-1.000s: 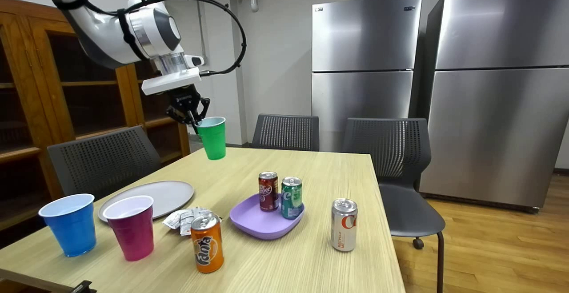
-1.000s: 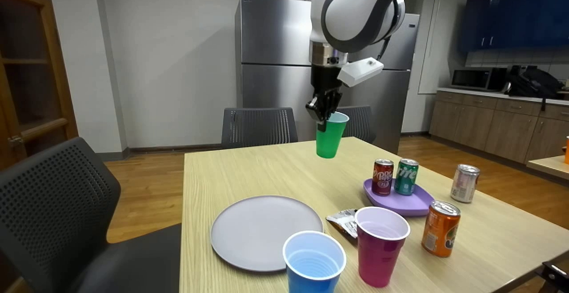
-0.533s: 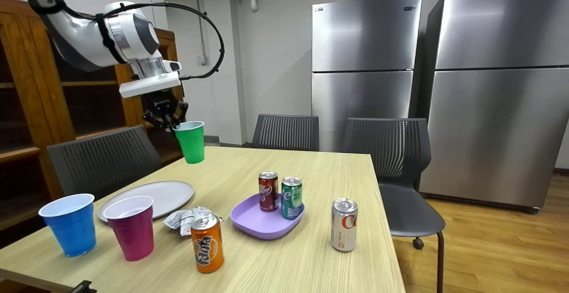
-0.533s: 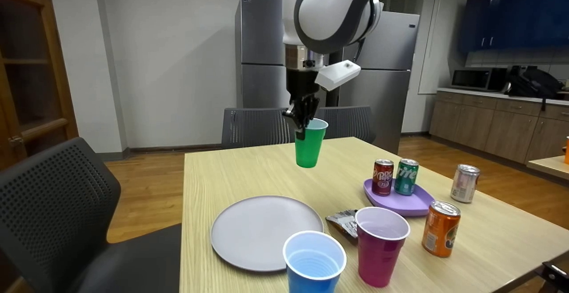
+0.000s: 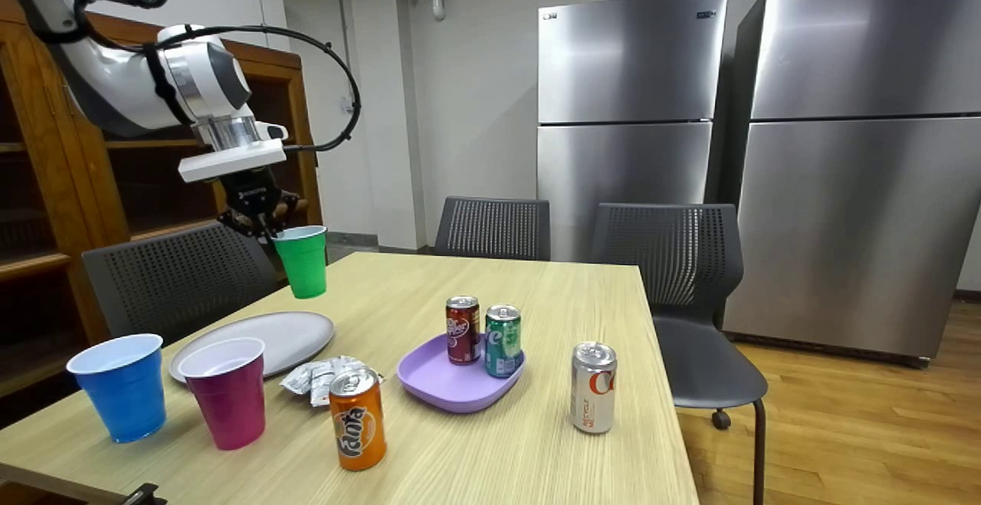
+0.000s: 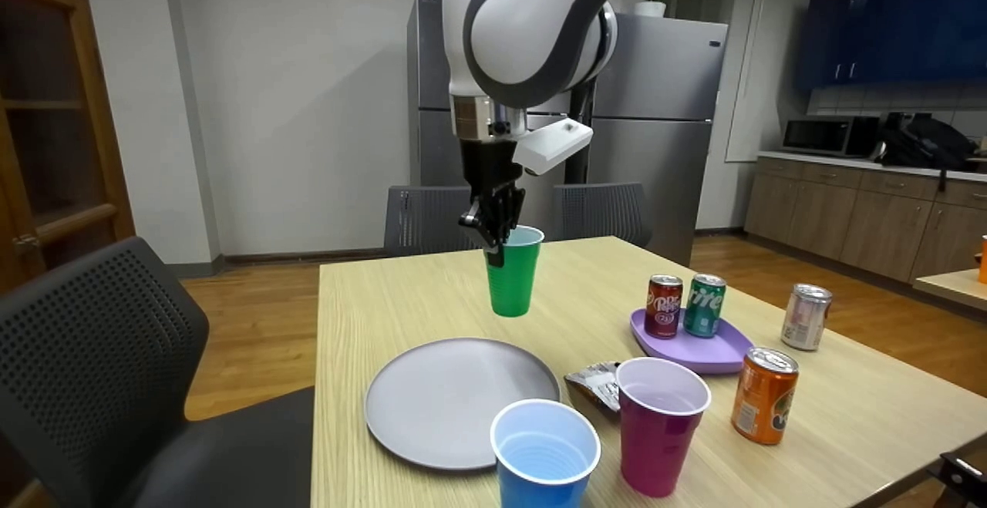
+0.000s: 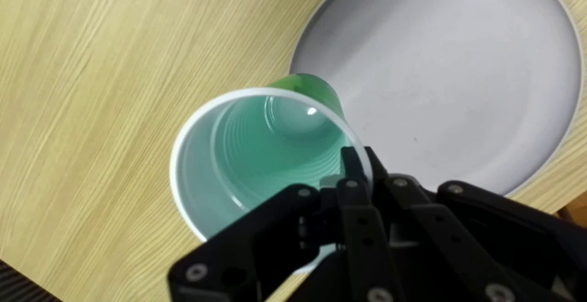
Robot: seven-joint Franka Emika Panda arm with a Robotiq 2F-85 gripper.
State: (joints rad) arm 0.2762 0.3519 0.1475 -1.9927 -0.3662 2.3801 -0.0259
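While I hold the green cup (image 6: 513,284) by its rim, my gripper (image 7: 363,157) is clenched on its wall, one finger inside, one outside, per the wrist view. Cup hangs in the air above the table (image 6: 370,292), mouth up, slightly tilted, base off it. From the wrist I look down into it and see the ringed bottom; its outline overlaps the edge of the gray plate (image 7: 458,63) there. Plate lies flat on the table, nearest thing to the cup.

Foil packet (image 5: 320,379) lies near the plate. Blue cup (image 5: 126,401) stands just beside the plate; can't tell if they touch. Magenta cup (image 6: 657,450) stands next to it, also mouth up. Fanta can (image 5: 358,424) is upright near the packet and magenta cup. Purple tray (image 5: 460,398) carries a Dr Pepper can (image 5: 463,330) and a green can (image 5: 503,342), both upright, side by side. Silver can (image 5: 593,398) stands off the tray, toward the table's edge.

Further out, in both exterior views: dark chairs (image 6: 100,346) around the table, two silver fridges (image 5: 858,221), a wooden cabinet (image 5: 77,183) with glass doors. In an exterior view I also get a plant (image 6: 650,8) on top of a fridge, plus a microwave (image 6: 821,136) and black bag (image 6: 933,146) on the counter (image 6: 864,207).
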